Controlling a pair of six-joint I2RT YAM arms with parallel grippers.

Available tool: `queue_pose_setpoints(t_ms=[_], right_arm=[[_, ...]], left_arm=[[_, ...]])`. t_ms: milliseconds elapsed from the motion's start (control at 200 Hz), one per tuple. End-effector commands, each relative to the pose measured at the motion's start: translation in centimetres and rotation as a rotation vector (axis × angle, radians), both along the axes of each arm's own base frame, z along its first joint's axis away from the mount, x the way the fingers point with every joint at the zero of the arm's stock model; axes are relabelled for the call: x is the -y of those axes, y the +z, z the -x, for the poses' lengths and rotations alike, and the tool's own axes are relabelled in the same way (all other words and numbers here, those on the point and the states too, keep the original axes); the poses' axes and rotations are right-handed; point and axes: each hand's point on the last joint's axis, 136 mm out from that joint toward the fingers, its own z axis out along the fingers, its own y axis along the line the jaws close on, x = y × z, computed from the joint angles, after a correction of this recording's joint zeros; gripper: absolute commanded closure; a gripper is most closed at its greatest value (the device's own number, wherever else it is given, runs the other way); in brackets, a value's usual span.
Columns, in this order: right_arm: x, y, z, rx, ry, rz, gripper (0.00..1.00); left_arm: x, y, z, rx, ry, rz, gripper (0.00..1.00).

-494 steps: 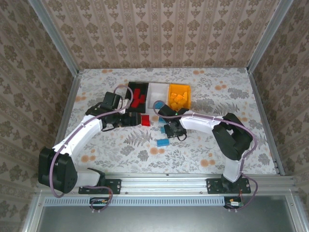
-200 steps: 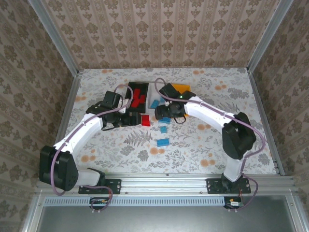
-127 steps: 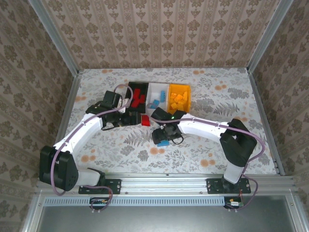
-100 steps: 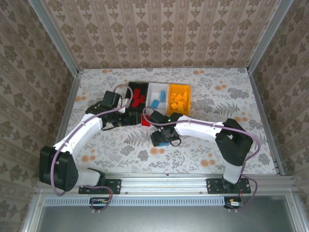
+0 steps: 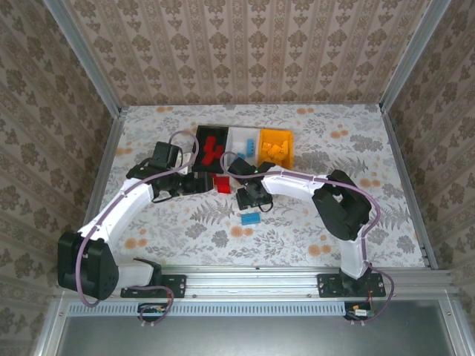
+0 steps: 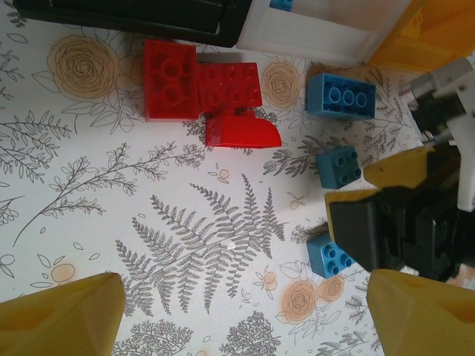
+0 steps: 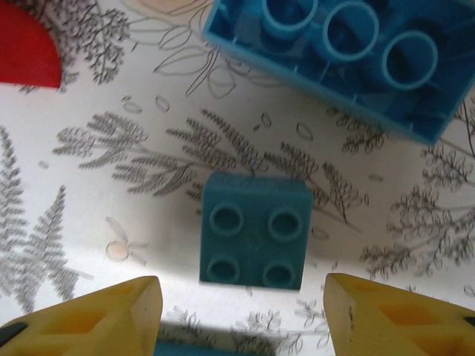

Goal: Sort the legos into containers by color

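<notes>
Brick (image 7: 256,230), blue, studs up, lies near the white bin (image 5: 244,131), judged its destination. Right gripper (image 7: 241,319) straddles it, fingers apart and untouching, placed to pinch. Left gripper (image 6: 241,315), fingers likewise apart, hovers by red bricks (image 6: 200,89).

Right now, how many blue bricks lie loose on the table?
3: a long brick by the white bin, a small brick under the right gripper, another brick nearer the arm bases. More may be hidden.
</notes>
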Motion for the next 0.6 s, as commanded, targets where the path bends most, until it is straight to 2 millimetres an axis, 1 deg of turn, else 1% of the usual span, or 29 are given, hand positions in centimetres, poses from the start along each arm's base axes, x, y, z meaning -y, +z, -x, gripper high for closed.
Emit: queue_pose_setpoints(t_ms=[0, 90, 165, 320, 360, 450, 595], right_arm=[[0.0, -0.4, -1.2, 0.016, 0.004, 0.022, 0.43], [0.2, -0.9, -1.8, 0.013, 0.003, 0.029, 0.48], [0.3, -1.2, -2.3, 0.015, -0.003, 0.039, 0.56], [0.2, -1.1, -2.6, 0.018, -0.007, 0.046, 0.68], [0.3, -0.9, -2.5, 0.021, -0.009, 0.042, 0.7], [0.5, 0.1, -2.1, 0.028, -0.017, 0.03, 0.7], [0.7, 2.9, -0.8, 0.053, -0.031, -0.026, 0.7]], left_arm=[[-0.2, 0.2, 0.3, 0.013, -0.017, 0.008, 0.14], [-0.2, 0.2, 0.2, 0.012, -0.016, 0.009, 0.14], [-0.2, 0.1, 0.3, 0.009, -0.017, 0.01, 0.14], [-0.2, -0.1, 0.4, 0.004, -0.015, 0.01, 0.14], [-0.2, -0.1, 0.4, 0.004, -0.015, 0.01, 0.14], [-0.2, -0.1, 0.3, 0.006, -0.015, 0.013, 0.14], [-0.2, 0.0, 0.3, 0.011, -0.015, 0.015, 0.14]])
